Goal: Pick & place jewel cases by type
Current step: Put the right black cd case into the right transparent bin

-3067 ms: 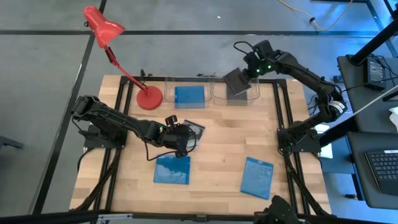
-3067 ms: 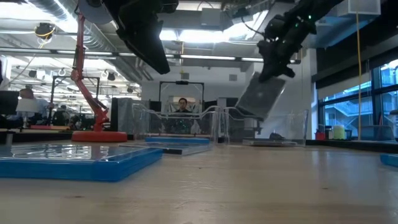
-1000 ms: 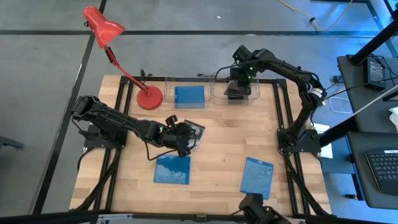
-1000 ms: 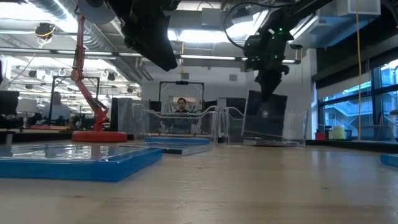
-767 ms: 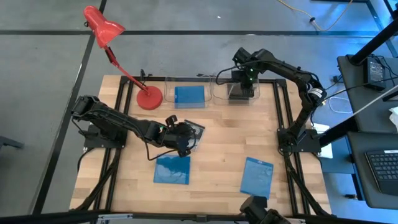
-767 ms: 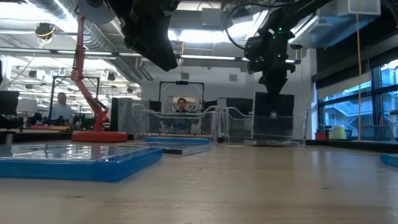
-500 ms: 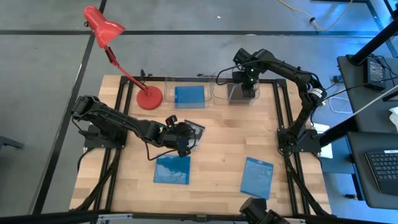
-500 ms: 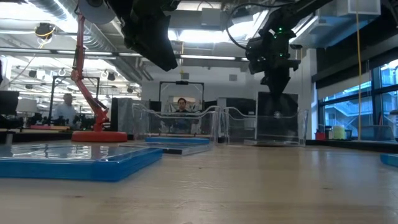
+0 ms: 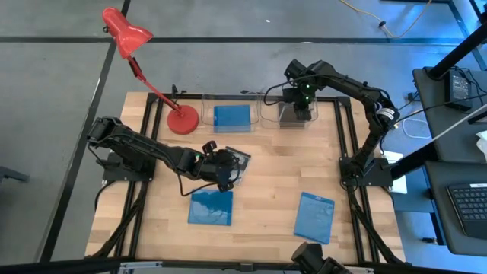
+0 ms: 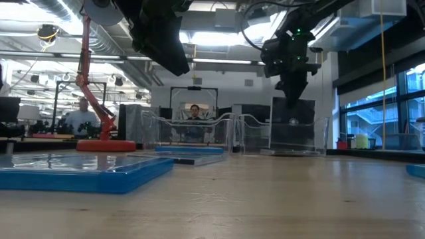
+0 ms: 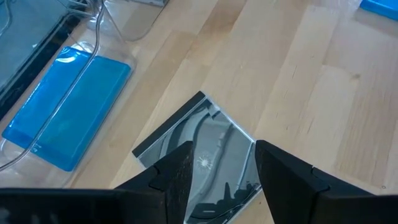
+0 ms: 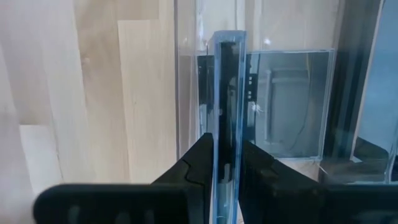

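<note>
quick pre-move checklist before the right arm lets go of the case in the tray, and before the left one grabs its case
1. Right gripper shut on the clear case: ok.
2. Case held on edge, upright, over the right tray: ok.
3. Case bottom resting on the tray floor: cannot tell.
4. A case already lies flat in that tray, room beside it: cannot tell.
5. Left gripper open, fingers well above the clear case on the table: ok.
6. Blue case alone in the left tray, types kept apart: ok.
</note>
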Controlling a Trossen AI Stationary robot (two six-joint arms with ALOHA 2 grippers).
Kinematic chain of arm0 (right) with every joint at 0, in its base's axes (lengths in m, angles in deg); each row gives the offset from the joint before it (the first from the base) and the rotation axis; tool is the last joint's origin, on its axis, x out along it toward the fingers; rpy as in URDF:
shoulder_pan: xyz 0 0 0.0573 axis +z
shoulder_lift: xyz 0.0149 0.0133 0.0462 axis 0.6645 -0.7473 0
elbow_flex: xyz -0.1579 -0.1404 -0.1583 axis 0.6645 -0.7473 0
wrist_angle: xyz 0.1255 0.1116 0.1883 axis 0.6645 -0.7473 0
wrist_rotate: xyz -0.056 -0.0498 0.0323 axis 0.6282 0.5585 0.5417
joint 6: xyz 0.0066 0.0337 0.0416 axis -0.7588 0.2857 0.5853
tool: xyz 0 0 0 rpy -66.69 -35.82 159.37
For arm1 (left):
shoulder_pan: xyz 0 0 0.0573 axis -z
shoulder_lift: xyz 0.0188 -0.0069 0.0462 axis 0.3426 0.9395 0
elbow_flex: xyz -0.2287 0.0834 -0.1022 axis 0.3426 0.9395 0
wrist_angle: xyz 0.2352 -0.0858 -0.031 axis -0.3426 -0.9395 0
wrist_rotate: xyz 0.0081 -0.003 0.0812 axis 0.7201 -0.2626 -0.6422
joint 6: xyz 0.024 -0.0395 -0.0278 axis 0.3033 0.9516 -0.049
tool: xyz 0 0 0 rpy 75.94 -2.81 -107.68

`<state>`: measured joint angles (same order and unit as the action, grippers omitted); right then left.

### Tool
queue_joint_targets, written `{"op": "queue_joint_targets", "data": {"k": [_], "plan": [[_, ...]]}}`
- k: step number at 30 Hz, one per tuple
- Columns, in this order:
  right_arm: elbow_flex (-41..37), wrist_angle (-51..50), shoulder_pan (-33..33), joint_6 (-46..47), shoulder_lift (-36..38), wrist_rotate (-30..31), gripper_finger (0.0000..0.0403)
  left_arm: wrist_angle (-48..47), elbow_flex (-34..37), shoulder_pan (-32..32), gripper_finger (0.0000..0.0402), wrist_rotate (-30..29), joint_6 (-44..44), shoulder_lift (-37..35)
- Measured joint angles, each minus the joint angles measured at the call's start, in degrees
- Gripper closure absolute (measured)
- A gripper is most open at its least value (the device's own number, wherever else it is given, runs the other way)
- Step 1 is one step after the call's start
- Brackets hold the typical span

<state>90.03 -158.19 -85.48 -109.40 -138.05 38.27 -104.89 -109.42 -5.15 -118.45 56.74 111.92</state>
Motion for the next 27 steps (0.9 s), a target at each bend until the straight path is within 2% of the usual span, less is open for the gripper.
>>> {"op": "queue_joint_targets", "data": {"k": [13, 21, 27], "plan": [[0.0, 3.16, 0.29, -1.13, -2.79, 0.47, 0.0298, -0.02, 0.0, 0.01, 0.0234, 0.0, -0.02, 0.0], [0.11, 8.35, 0.37, -1.01, -4.98, 11.52, 0.0296, -0.02, 0.0, 0.01, 0.0232, -0.01, -0.02, 0.0], [0.09, 8.73, 0.6, -1.16, -5.16, 12.15, 0.0296, -0.02, -0.01, 0.01, 0.0234, 0.02, 0.0, 0.0]]}}
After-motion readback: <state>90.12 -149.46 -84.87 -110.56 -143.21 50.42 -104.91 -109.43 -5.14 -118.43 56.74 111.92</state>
